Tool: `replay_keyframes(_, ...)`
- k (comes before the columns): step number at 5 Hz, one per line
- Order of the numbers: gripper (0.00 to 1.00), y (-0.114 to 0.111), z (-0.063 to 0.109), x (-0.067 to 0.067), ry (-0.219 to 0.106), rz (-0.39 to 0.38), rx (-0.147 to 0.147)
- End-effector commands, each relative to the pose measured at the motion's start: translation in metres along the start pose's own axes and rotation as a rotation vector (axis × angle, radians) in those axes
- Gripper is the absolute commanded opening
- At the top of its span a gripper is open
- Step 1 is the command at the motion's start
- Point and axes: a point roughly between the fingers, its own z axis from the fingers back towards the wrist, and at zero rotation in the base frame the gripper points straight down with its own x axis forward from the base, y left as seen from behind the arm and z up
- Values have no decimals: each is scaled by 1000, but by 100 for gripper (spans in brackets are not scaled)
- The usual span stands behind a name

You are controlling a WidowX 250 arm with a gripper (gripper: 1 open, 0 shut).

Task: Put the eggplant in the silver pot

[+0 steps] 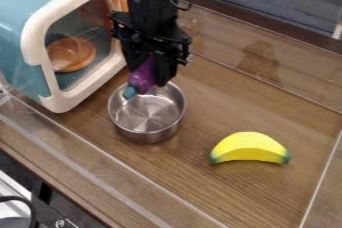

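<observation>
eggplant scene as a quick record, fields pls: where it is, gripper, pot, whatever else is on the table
eggplant: held upright in the gripper, green stem end down, over the pot's left rim
gripper: pointing down, shut on the eggplant
silver pot: on the wooden table, nothing visible inside
banana: lying on the table right of the pot, apart from it
toy microwave: left of the pot, orange bowl inside
</observation>
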Motion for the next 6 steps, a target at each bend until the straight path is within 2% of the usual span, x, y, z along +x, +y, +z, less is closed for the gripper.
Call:
replay_keyframes(1,0,5,6,2,-33,-2,12)
replay_keyframes(6,0,6,-7,-2,-35,18,10)
